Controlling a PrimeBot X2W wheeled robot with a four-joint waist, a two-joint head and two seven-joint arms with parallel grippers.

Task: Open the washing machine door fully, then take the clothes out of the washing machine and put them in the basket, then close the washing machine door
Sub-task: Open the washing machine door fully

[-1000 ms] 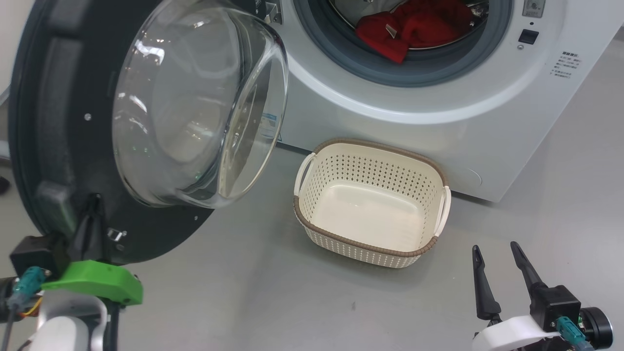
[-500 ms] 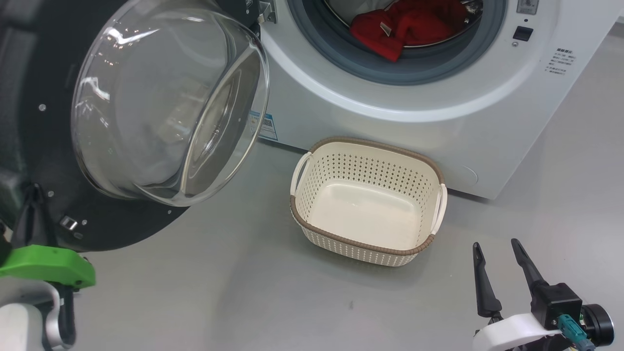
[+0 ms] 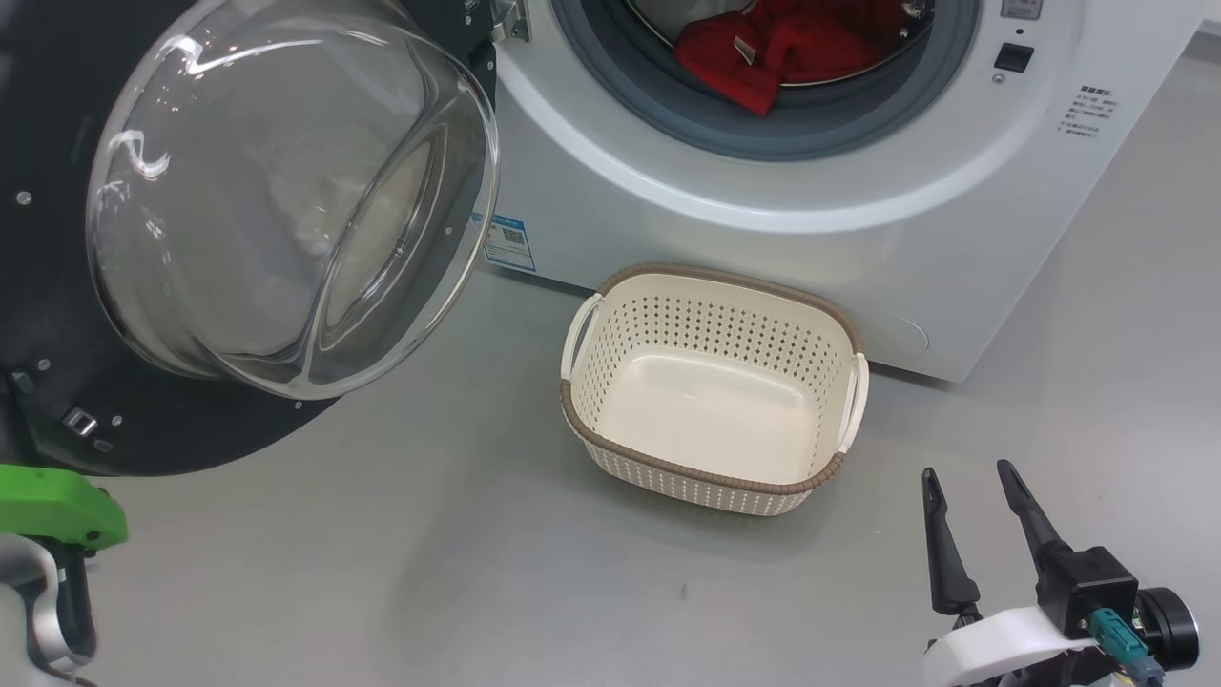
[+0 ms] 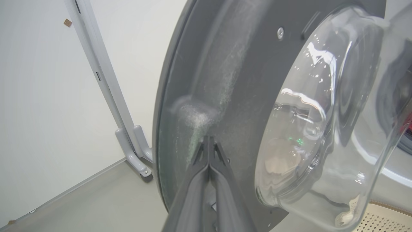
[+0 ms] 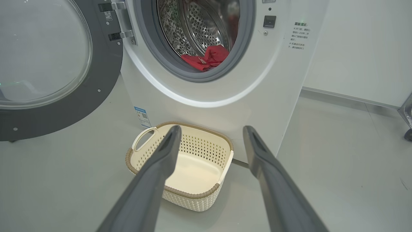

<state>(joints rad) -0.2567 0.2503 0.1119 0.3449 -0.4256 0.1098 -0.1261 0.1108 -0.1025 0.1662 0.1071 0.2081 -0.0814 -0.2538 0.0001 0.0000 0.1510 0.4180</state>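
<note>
While the washing machine door (image 3: 286, 210) hangs swung out to the robot's left of the washing machine (image 3: 763, 219), its inner side faces the head camera. It has a wide black rim studded with small screws, and a clear glass bowl bulges from its centre, streaked with bright reflections. From the left wrist, the washing machine door (image 4: 231, 80) shows a pale, dusty smear across its dark face. The left gripper (image 4: 208, 138) has its two long fingers pressed together with nothing between them. Their tips sit right at that smeared face, though I cannot tell whether they touch it.

The machine is white, with a grey gasket (image 3: 811, 134) ringing the round opening and a perforated steel drum (image 5: 199, 29) behind it. A small blue sticker (image 3: 506, 240) sits low on the front, on the hinge side. The clothes (image 3: 763, 52), bright red, lie bunched at the bottom front of the drum, one fold drooping onto the gasket.

The basket (image 3: 706, 477) stands on the grey floor (image 3: 429, 572) just in front of the machine, below the opening. It is cream and perforated, with a brown woven-look rim, white handles at its sides and a bare pale bottom. The right gripper (image 3: 963, 469) hovers low to the right of the basket, apart from it, fingers spread wide and holding nothing.
</note>
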